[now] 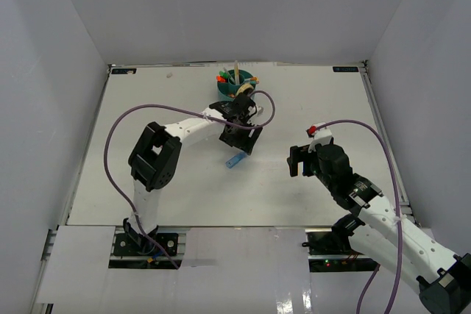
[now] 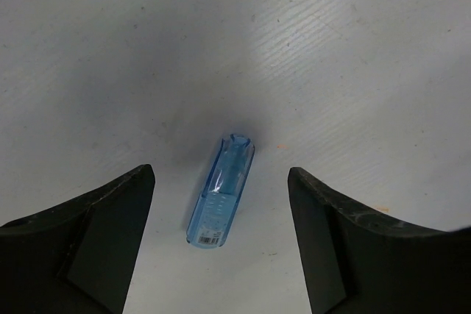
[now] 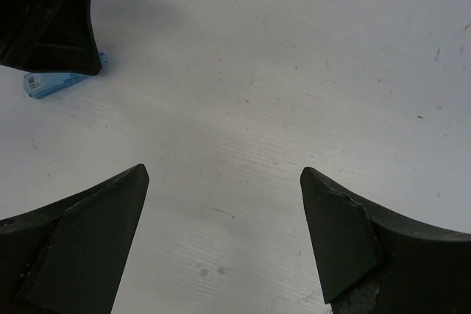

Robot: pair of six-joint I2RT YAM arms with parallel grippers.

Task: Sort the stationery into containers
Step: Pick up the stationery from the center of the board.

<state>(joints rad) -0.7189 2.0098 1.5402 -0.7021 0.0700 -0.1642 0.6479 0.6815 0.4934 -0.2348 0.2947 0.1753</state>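
A light-blue clip (image 2: 221, 193) lies flat on the white desk (image 2: 353, 49), on its own and well apart from the round teal organizer (image 1: 225, 89). The clip is see-through plastic, long and narrow, rounded at one end, with a small printed label at the other. The organizer stands upright near the desk's far edge. A pale stick (image 1: 236, 69) rises from its middle and orange-tipped pieces (image 1: 221, 78) sit at its left rim
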